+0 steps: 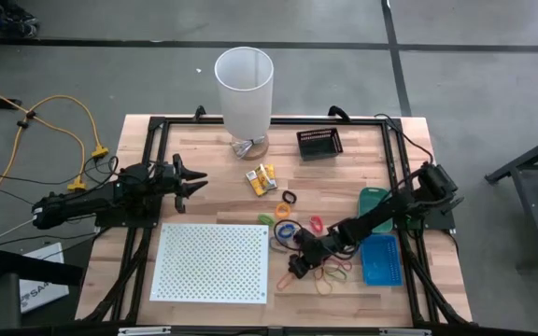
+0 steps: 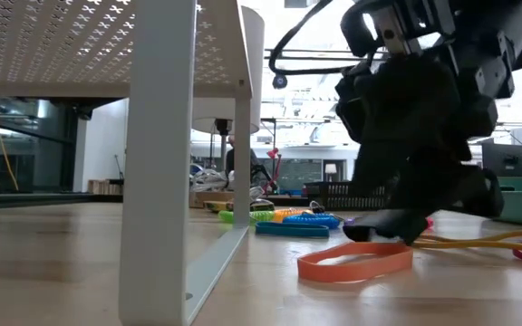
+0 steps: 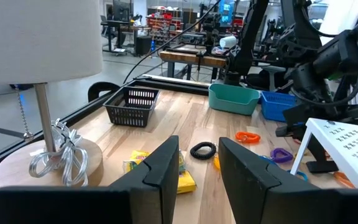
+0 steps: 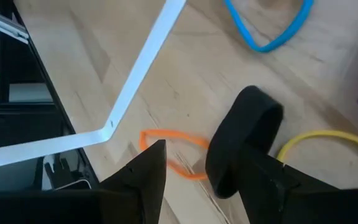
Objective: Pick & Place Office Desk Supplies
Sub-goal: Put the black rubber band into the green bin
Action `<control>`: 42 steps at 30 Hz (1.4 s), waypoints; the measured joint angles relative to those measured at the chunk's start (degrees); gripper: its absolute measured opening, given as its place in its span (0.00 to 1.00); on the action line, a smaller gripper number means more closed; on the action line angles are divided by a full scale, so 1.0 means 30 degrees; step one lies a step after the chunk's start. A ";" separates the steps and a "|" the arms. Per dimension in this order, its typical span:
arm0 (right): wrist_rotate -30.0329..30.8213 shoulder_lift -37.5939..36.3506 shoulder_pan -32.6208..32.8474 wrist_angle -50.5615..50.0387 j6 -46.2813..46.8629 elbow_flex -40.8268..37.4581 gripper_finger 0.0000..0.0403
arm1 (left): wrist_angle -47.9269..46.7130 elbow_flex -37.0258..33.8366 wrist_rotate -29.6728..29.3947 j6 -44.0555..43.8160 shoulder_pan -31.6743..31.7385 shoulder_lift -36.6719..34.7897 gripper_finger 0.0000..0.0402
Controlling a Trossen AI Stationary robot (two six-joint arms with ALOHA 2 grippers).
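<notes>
Right gripper (image 1: 297, 266) low over the worktop (image 1: 344, 177), just beside the right edge of the white board (image 1: 213, 262), fingers (image 4: 241, 140) parted with a black band between them. Orange band (image 4: 173, 152) flat on the wood right under the fingertips; seen also in the low view (image 2: 356, 263), lying in front of the gripper (image 2: 383, 226). Cannot tell if a fingertip touches it. Yellow band (image 4: 328, 143) and blue loop (image 4: 269, 31) near, on the same wood. More coloured loops (image 1: 288, 229) between the board and the blue tray (image 1: 381, 259); red and yellow bands (image 1: 336, 271) beside that tray. Yellow packets (image 1: 261, 178) and black loop (image 1: 290, 198) nearer the middle, below the white cylinder (image 1: 244, 89). Black basket (image 1: 319, 143) at the far edge, green tray (image 1: 374, 199) at the right side.

Left gripper (image 1: 192, 179) waiting at the left side, above the board, open and empty, pointing toward the packets.
</notes>
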 joint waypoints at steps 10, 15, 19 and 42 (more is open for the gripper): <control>-0.0054 -0.0005 -0.0006 -0.0311 0.0002 -0.0012 0.35 | 0.0105 0.0000 0.0057 -0.0003 -0.0004 0.0000 0.27; -0.0057 -0.0005 -0.0013 -0.0343 0.0000 -0.0012 0.25 | 0.0110 0.0000 0.0057 -0.0003 -0.0004 0.0000 0.27; 0.0006 -0.0005 -0.0006 -0.0482 -0.0023 -0.0012 0.19 | 0.0110 0.0000 0.0057 -0.0003 -0.0004 0.0000 0.27; 0.0053 -0.0005 0.0005 -0.0539 -0.0638 -0.0019 0.01 | 0.0110 0.0000 0.0057 -0.0003 0.0003 0.0000 0.27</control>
